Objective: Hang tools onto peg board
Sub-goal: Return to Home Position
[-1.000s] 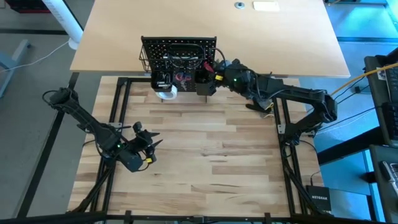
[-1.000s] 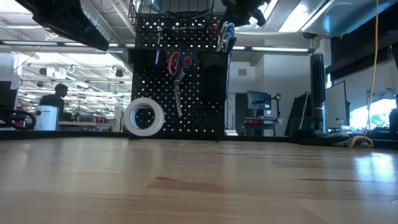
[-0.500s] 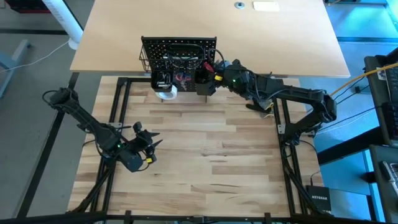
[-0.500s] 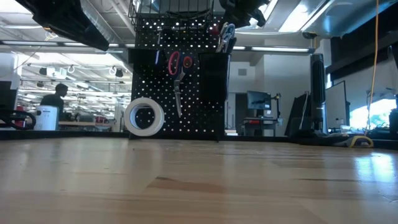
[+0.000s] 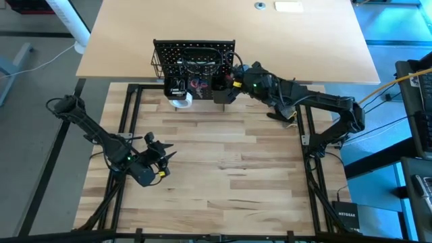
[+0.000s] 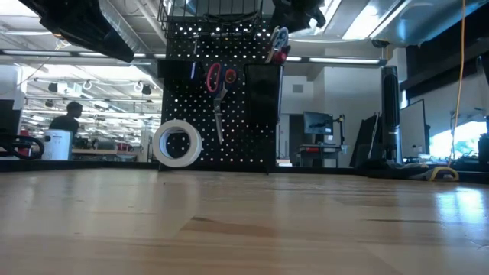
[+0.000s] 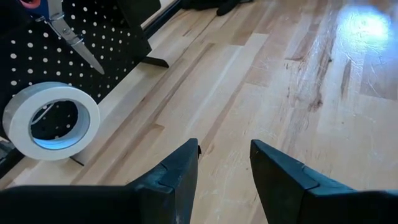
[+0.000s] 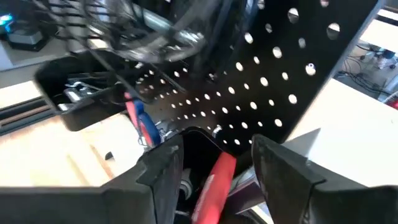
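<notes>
Top-down, your upright black perforated peg board sits top centre. The right gripper is hard by its right edge, and the left gripper is parked lower left over the pale wooden tabletop. Level view: a white tape roll sits against the board's lower left, with red-handled scissors hung above it beside the black square bin. Left wrist: fingers spread, nothing held. Right wrist: jaws apart over the bin, with a red-handled tool inside, not pinched. My guess is it's light, stiff and slippery at the metal end, so you'd grab it by the handle.
</notes>
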Motion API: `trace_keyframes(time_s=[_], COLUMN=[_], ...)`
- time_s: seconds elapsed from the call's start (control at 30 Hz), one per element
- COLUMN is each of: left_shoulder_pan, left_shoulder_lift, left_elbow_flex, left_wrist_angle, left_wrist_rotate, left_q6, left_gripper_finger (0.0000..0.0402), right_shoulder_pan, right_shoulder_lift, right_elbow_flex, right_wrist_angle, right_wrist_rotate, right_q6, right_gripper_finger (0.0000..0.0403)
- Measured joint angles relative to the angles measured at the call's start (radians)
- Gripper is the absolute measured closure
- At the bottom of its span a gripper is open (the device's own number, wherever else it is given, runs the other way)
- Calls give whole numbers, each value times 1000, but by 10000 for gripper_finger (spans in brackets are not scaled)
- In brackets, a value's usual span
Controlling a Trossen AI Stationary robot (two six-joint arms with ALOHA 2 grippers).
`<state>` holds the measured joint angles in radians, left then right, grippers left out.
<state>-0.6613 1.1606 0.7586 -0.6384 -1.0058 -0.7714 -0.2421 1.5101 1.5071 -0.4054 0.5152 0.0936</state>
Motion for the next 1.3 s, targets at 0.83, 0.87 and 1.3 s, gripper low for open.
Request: trace_keyframes(time_s=[0.83, 0.87, 1.3], left_shoulder_pan=[8, 13, 330], left_shoulder_lift=[0, 0, -31], left_elbow_flex=[-32, -48, -301], left_wrist_angle=[175, 232, 999], left_wrist_rotate=[59, 89, 771], left_q6=[173, 217, 656], left_gripper_finger=[265, 265, 309], right_shoulder_pan=[452, 474, 569], right_shoulder_lift=[-132, -155, -631], right_elbow_flex=[45, 1, -644], right_wrist_angle=[-593, -570, 29], right_wrist_rotate=[69, 77, -90], right_q6=[183, 197, 212], right_gripper_finger=[210, 210, 257])
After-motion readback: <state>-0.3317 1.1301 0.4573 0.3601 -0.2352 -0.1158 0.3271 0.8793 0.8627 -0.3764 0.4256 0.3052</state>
